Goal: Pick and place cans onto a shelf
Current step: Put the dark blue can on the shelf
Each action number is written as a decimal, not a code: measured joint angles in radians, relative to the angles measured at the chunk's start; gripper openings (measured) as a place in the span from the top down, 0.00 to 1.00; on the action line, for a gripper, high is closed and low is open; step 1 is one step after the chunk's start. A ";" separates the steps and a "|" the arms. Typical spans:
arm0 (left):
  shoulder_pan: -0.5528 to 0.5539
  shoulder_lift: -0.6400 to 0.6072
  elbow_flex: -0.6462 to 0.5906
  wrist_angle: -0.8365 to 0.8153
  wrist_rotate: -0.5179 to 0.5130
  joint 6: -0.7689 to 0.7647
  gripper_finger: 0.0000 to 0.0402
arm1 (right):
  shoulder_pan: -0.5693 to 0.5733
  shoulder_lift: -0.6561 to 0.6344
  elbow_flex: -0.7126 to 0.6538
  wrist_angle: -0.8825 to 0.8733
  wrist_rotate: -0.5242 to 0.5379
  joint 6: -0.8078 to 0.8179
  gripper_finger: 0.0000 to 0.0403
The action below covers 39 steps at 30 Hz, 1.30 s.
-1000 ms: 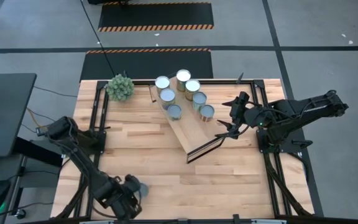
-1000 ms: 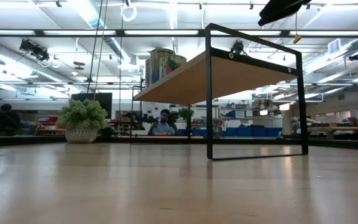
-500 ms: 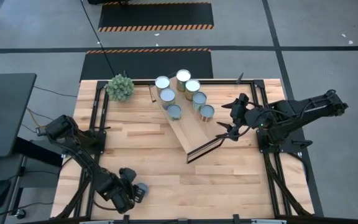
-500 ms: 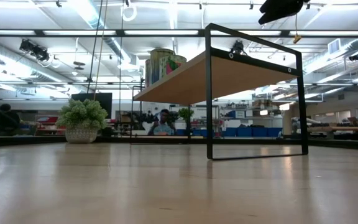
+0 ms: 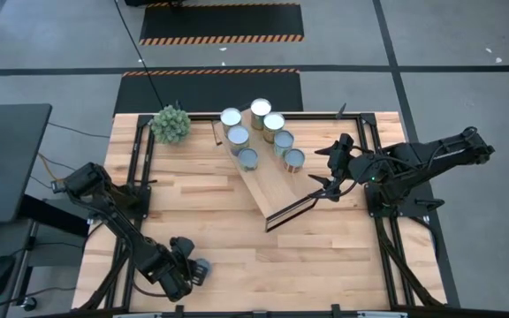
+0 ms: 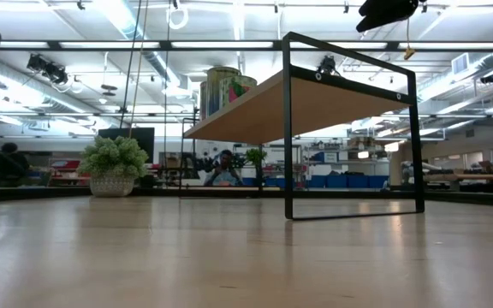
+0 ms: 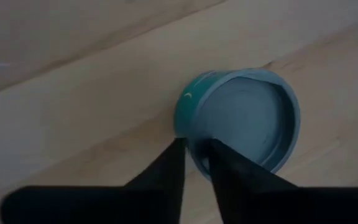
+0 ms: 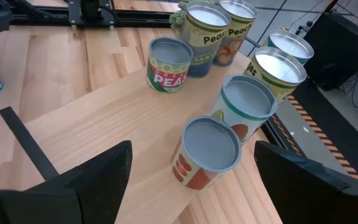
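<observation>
Wooden shelf (image 5: pixel 272 181) held seven cans (image 5: pixel 260 131); eighth can (image 5: pixel 201 268) beside left gripper (image 5: pixel 186 273), jaws unclear; right gripper (image 5: pixel 321 183) open above shelf.

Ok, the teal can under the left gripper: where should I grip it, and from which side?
Probably the short teal side wall, on opposite sides of the round body, coming straight down from above. The can stands upright with its flat grey lid facing up, and the left gripper hangs right at its rim.
</observation>
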 joint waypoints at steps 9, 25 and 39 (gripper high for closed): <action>0.003 -0.001 0.000 -0.003 -0.019 -0.001 0.98 | 0.000 0.000 0.000 0.000 0.000 0.000 0.14; 0.159 -0.098 0.001 0.005 -0.179 0.086 1.00 | 0.000 0.000 -0.001 0.004 0.000 -0.002 0.14; 0.506 -0.230 0.205 -0.096 -0.277 0.464 1.00 | 0.000 0.000 -0.001 0.007 0.000 -0.022 0.14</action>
